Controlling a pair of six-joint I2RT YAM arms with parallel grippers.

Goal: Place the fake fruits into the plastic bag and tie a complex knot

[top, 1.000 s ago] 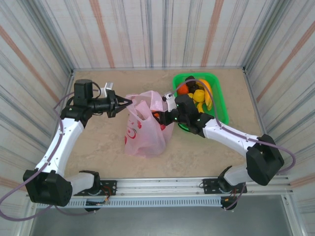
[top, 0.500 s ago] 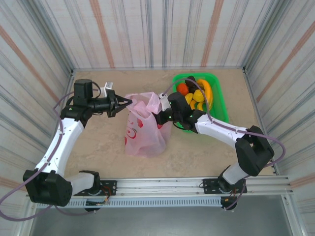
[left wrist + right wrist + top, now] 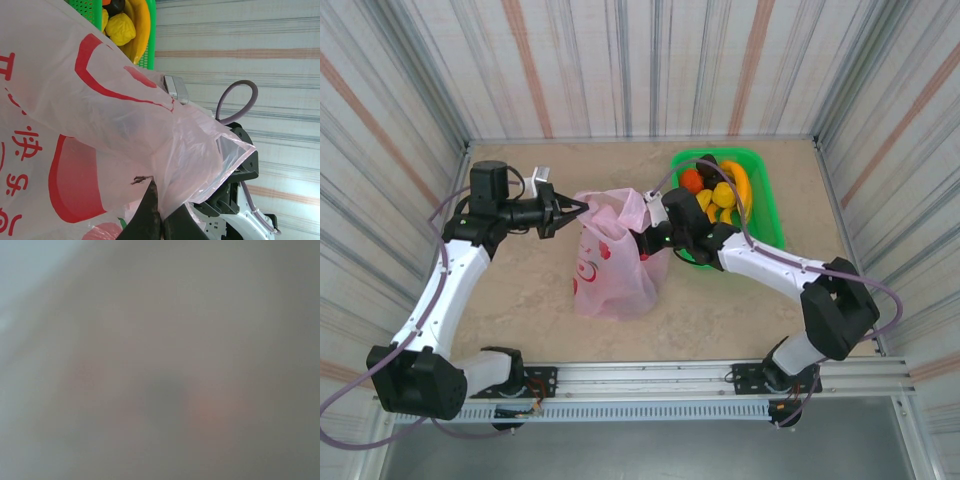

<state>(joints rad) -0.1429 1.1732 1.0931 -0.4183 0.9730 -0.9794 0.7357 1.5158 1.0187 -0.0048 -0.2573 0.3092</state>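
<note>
The table [image 3: 520, 300] carries two items of note. The plastic bag [image 3: 615, 265] sits slumped near the middle. In the overhead view its length runs from a mouth at the far end towards the near edge. The green tray [image 3: 768, 215] stands just right of the bag, at the far right of the table.

The left gripper [image 3: 578, 208] is at the left rim of the bag mouth. The left wrist view shows its fingers [image 3: 150, 220] clenched together on a fold of the pink film, which holds that side up.

The right gripper [image 3: 642, 240] reaches across from the tray side and enters the bag mouth at its right edge. Its tips are buried in the film, and the right wrist view is a fogged pink-grey blur. It cannot be determined whether that gripper is released or grasping.

The fake fruits [image 3: 723, 193] lie heaped in the tray: bananas, an orange and darker pieces. Contents inside the bag cannot be confirmed.

Judgement: loading is in hand and the knot is not begun. The remaining fruits lie directly right of the right gripper, so the right arm is the nearer one. The bag mouth lies on its left.
</note>
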